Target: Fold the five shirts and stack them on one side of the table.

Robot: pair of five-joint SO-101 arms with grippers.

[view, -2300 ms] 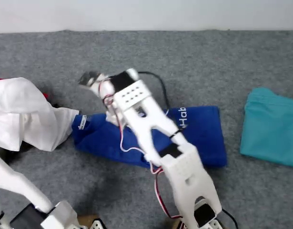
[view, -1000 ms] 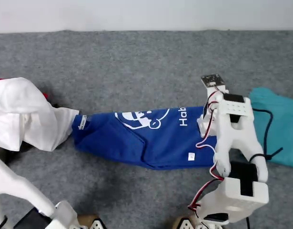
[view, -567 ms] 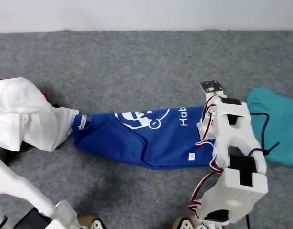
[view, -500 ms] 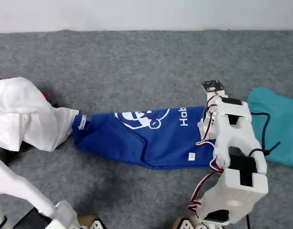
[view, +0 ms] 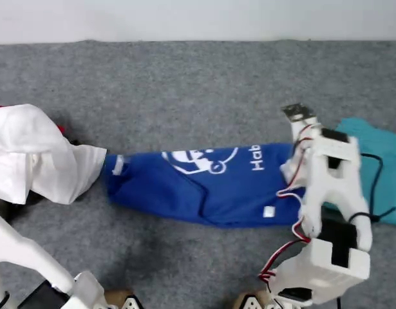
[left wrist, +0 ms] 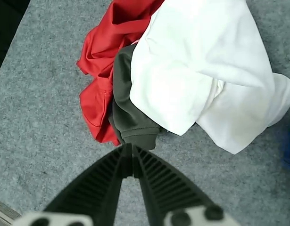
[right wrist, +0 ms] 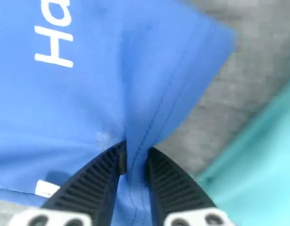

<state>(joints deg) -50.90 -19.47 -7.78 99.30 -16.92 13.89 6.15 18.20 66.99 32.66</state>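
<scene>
A blue shirt (view: 198,183) with white print lies folded lengthwise across the middle of the grey table. My right gripper (right wrist: 134,160) is shut on the hem of the blue shirt (right wrist: 88,70) at its right end, the cloth pinched up between the fingers; in the high view the right gripper (view: 293,168) sits at that end. A folded teal shirt (view: 378,167) lies just right of it. At the far left sits a heap of a white shirt (left wrist: 201,70), a red shirt (left wrist: 111,56) and a dark olive shirt (left wrist: 130,117). My left gripper (left wrist: 132,157) is shut, empty, beside the olive one.
The white base of an arm (view: 30,257) crosses the front left corner. The grey carpeted table (view: 185,84) ends at a white wall along the back. Bare carpet lies behind and in front of the blue shirt.
The right arm swung from the blue shirt's left part to its right end, closed on the hem, and has dragged the whole shirt slightly to the right. The left arm has not moved.
</scene>
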